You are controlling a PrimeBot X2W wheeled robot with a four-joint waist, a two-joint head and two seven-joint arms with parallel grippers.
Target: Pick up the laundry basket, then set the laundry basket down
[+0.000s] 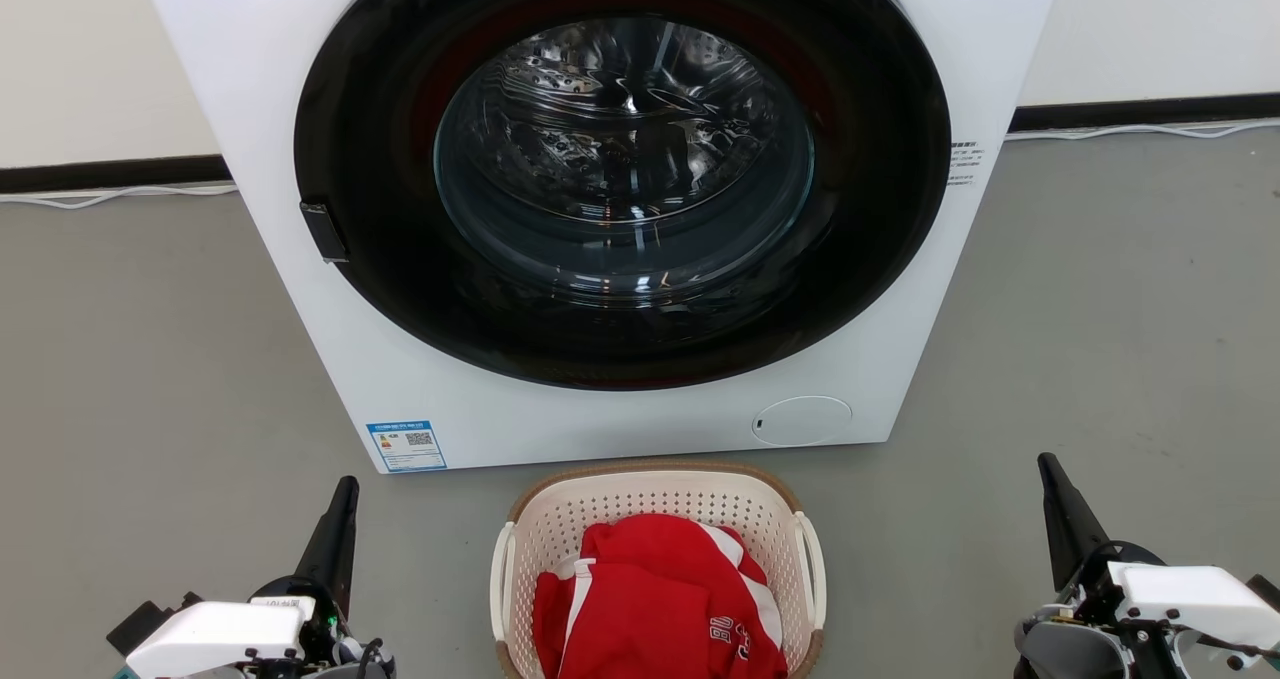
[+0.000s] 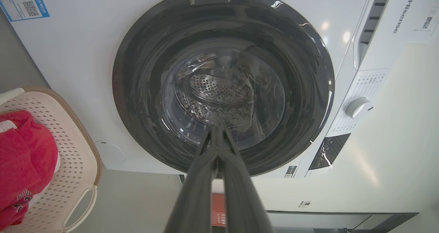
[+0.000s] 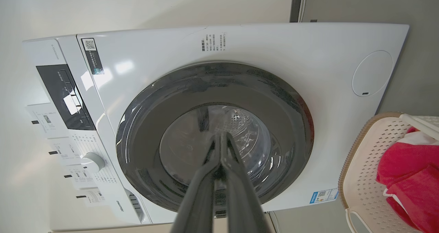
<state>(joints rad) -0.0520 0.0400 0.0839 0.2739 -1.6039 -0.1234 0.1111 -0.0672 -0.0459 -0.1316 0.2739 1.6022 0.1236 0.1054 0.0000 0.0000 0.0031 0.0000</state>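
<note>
Grey floor runs up to a white washing machine across the upper frame. At bottom centre, just before it, the laundry basket holds a red garment, probably centred there for a two-armed lift. The left gripper at lower left and the right gripper at lower right point up-frame, clear of the basket. Each has its fingers pressed together and holds nothing.

Bare grey floor open on both sides of laundry basket — free lanes in to the loop handles from left and right. Behind basket: washing machine front near the far rim, narrow strip of floor between — tight there. Inside: red garment heaped over most of the interior. Left gripper and right gripper well apart from basket, fingers pressed together.
</note>
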